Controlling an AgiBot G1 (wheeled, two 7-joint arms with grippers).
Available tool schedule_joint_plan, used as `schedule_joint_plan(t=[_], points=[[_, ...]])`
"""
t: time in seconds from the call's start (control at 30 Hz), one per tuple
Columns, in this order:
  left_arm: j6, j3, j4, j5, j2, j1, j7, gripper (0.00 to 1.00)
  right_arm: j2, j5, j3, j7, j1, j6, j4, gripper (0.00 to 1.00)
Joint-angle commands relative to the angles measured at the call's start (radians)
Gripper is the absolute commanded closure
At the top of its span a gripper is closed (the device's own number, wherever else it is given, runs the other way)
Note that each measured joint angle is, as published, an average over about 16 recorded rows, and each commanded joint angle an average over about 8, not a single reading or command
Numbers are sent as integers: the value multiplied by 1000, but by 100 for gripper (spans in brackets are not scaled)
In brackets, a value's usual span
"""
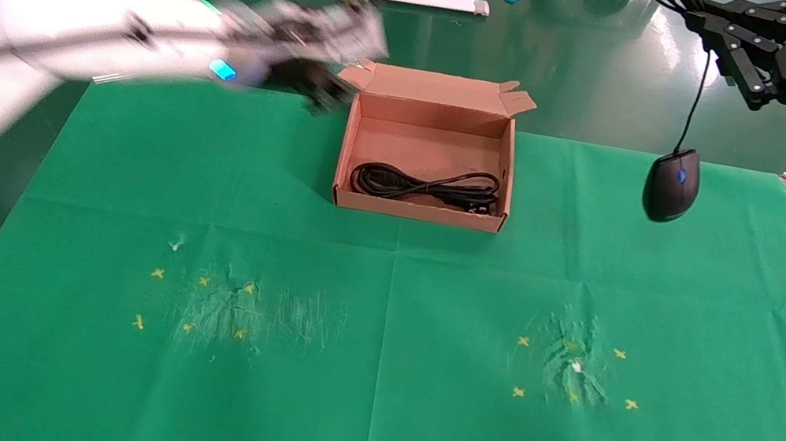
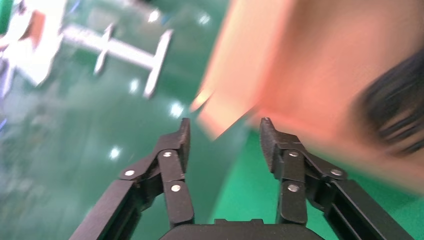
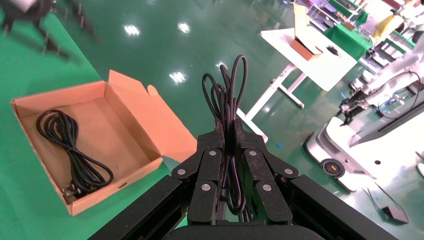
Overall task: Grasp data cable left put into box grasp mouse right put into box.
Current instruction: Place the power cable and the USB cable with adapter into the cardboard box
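Thick black data cable (image 1: 424, 184) in a loose coil lies flat inside the shallow brown corrugated cardboard box (image 1: 417, 211), along the near wall, lid flap folded back at 12 o'clock so the top stays open for drops. Cable half looks done.

L gripper (image 2: 223, 139) w/ fingers spread, nothing between them, beside the box's far-left corner, approx 10 o'clock of it, heavily blurred; likely pulling clear after release, judging by the empty fingers.

R gripper (image 3: 229, 136) up high at approx 2 o'clock of box, well apart from it, fingers pressed together pinching the bunched thin black cord (image 3: 227, 100), not the body. So the black oval computer mouse (image 1: 672, 185) dangles below on its cord, off the green-cloth desk (image 1: 375, 377). A cord grip means it can swing; lowering into the box needs slow travel toward 8 o'clock and enough height to clear the wall.
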Motion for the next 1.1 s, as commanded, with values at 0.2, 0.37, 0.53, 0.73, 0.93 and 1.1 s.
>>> schedule_joint_plan(t=[0.2,0.37,0.53,0.73,0.93,1.1], points=[[37,28,-11,86,-132,-80,-121,0,-48,8,-10,-3,-11,-2,43,100],[58,54,-115,164,-185,-88,-248,0,-113,6,-29,14,-29,16,101,100],[69,74,-218,249,-221,-84,-372,0,-191,-23,-67,58,-49,47,155,100],[87,88,-320,348,-252,-78,-506,0,-259,-101,-129,130,-65,91,199,100],[107,94,-396,429,-272,-71,-607,0,-281,-187,-171,186,-78,144,206,100],[121,95,-440,479,-284,-66,-666,0,-261,-152,-155,208,-81,119,230,100]])
